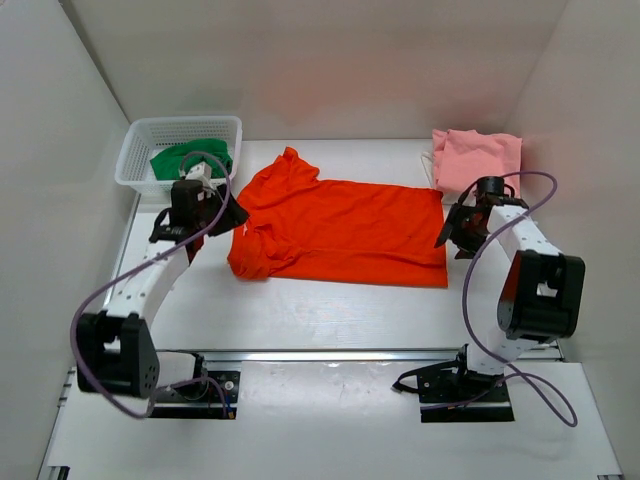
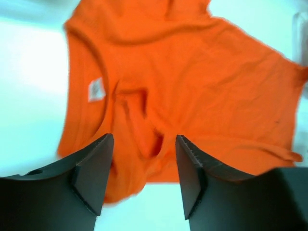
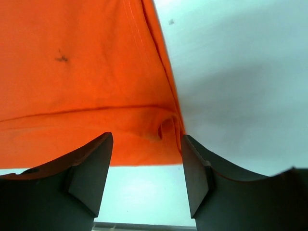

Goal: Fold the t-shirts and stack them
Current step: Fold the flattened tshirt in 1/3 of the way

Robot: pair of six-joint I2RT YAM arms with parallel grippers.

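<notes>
The orange-red t-shirt point(image 1: 345, 230) lies spread in the middle of the table, part folded, its collar end to the left. My left gripper point(image 1: 233, 214) hovers open and empty at the shirt's left edge; the left wrist view shows the collar, a white label and a bunched fold point(image 2: 144, 125) between the fingers point(image 2: 96, 168). My right gripper point(image 1: 447, 228) hovers open and empty at the shirt's right hem; the right wrist view shows the hem corner point(image 3: 166, 127). The pale pink t-shirt point(image 1: 476, 155) lies folded at the back right. The green t-shirt point(image 1: 190, 158) sits in the basket.
A white mesh basket point(image 1: 140, 150) stands at the back left. White walls close in the table on three sides. The left arm's cable loops over the basket's front rim. Bare table runs along the front, ahead of the orange-red shirt.
</notes>
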